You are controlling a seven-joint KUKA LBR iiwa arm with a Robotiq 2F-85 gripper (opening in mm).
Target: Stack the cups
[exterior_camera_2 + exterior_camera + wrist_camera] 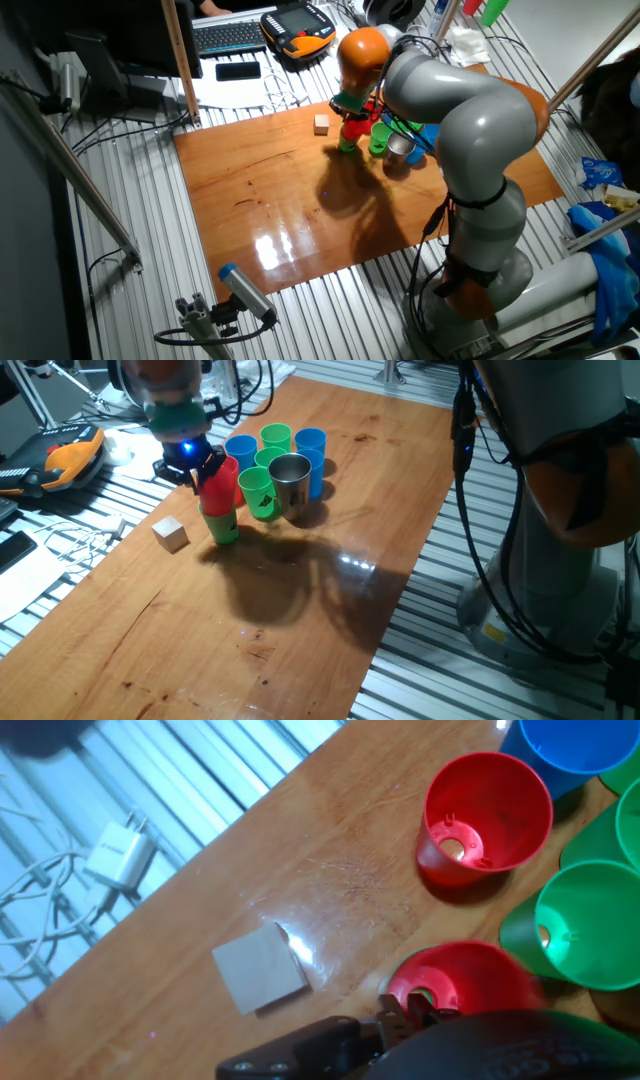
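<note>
My jaws grip a red tapered plastic cup [221, 485] by its rim, nested partway into a green plastic cup [223, 527] on the wooden desk [280, 610], beside the cluster. Released tilted, the stack could topple toward the pale wooden cube [171, 533].

Cups: red [219, 484] over green [222, 526]; others green [257, 490], blue [311, 443], shiny steel [290, 478]. Cube [170, 532] pale wood. Table [300, 600] orange-brown, wood-grained.
</note>
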